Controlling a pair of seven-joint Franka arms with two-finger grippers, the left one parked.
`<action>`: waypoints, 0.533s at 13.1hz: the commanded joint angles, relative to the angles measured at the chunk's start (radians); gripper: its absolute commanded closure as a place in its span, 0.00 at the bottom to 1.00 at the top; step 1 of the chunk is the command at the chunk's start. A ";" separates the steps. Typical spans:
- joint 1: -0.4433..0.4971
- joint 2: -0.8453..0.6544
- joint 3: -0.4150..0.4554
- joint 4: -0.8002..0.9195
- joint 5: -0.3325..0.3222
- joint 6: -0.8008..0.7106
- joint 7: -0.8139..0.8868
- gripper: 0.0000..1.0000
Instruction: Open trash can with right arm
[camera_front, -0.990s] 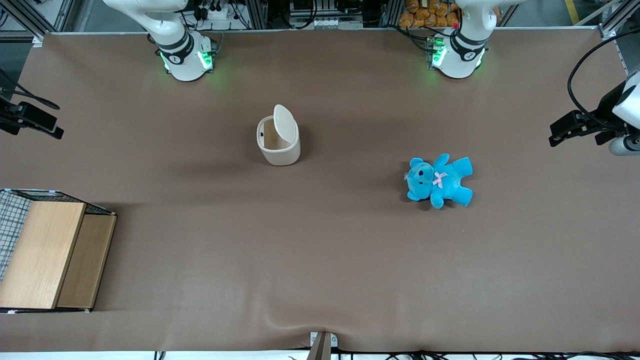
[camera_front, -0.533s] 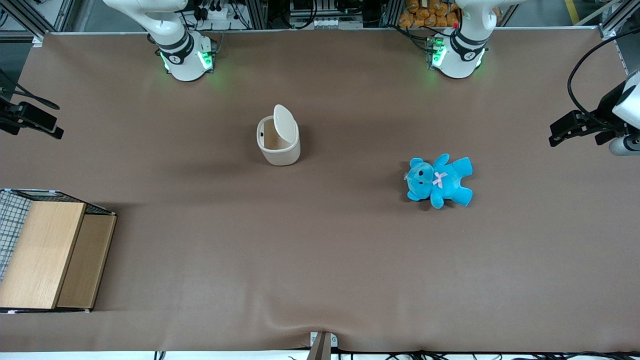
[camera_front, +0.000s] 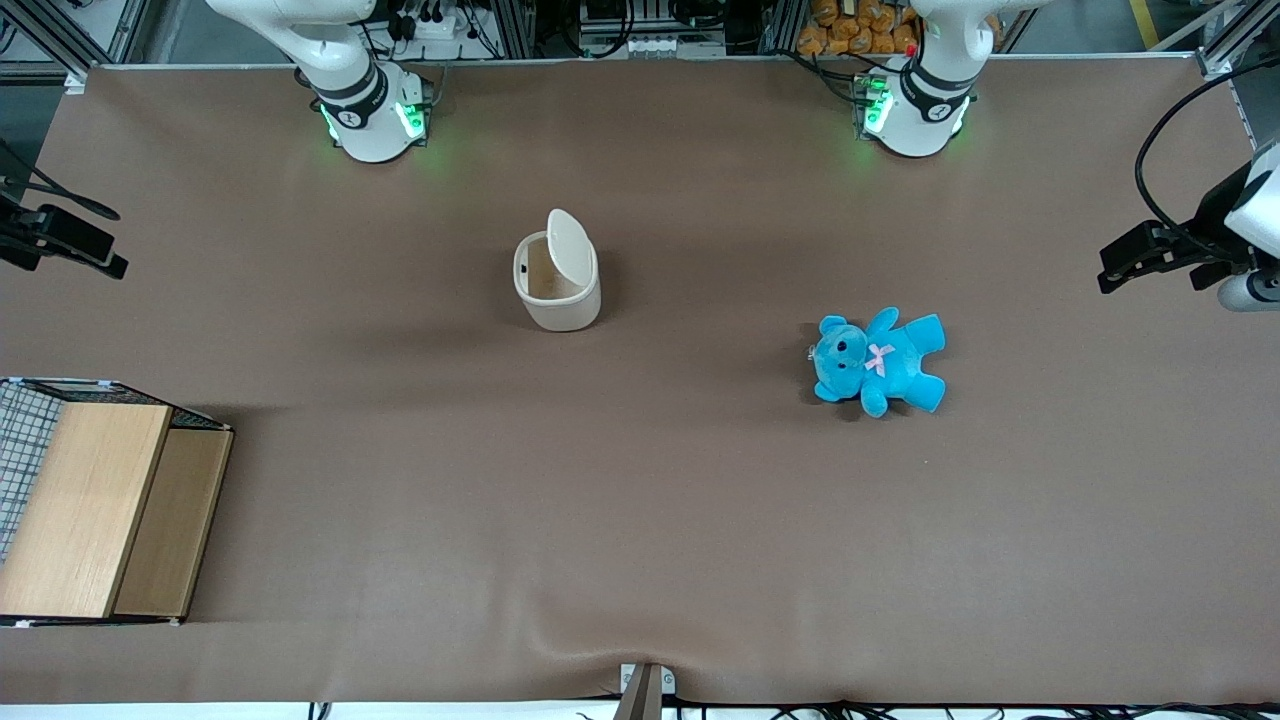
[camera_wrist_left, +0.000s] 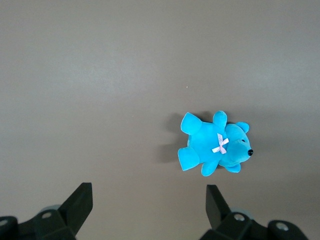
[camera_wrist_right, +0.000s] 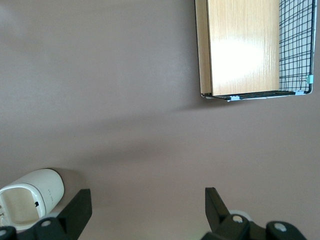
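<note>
The gripper (camera_wrist_right: 145, 212) hangs high over the working arm's end of the table (camera_front: 640, 520), fingers spread apart and holding nothing. The trash can (camera_front: 557, 283) stands mid-table with its lid (camera_front: 569, 244) tipped up, well apart from the teddy (camera_front: 879, 362).

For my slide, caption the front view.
Trash can stands lid-up mid-table; open gripper hangs at the working arm's end.
</note>
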 joint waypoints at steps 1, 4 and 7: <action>-0.014 0.002 0.007 0.007 0.000 -0.002 -0.014 0.00; -0.012 0.002 0.007 0.007 0.000 -0.005 -0.012 0.00; -0.012 0.002 0.007 0.007 0.000 -0.007 -0.012 0.00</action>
